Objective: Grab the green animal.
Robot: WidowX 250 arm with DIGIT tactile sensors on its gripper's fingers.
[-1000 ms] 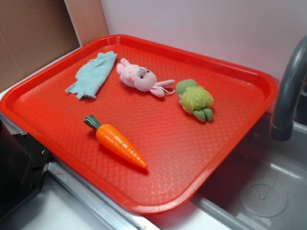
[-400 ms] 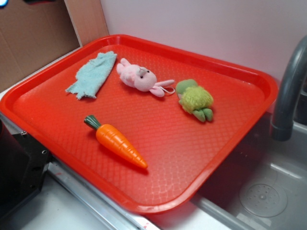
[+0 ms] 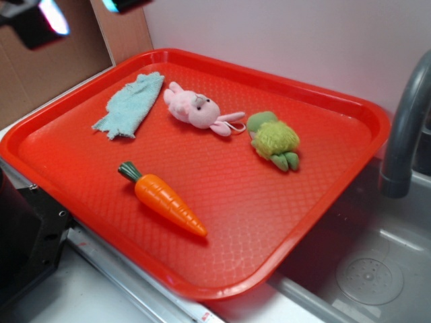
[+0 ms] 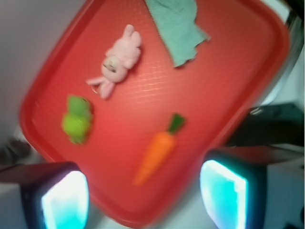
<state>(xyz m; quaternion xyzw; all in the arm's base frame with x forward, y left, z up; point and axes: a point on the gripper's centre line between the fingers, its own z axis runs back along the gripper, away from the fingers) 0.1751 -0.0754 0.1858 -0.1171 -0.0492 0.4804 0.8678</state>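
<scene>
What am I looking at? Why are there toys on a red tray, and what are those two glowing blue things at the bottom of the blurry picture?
These are two pictures of one moment, taken by two cameras. One camera stands beside the red tray. The other rides on a robot arm's wrist and looks down while the arm moves, so it is blurry.

The glowing blue things are the fingertips of the robot's gripper. Its jaws are wide apart and hold nothing.

On the tray lie a green animal, which is a plush turtle, a pink bunny, an orange carrot and a pale blue cloth. To the right is a grey tap over a sink.

The robot is meant to grab the turtle, but it is high above and touches nothing.
</scene>
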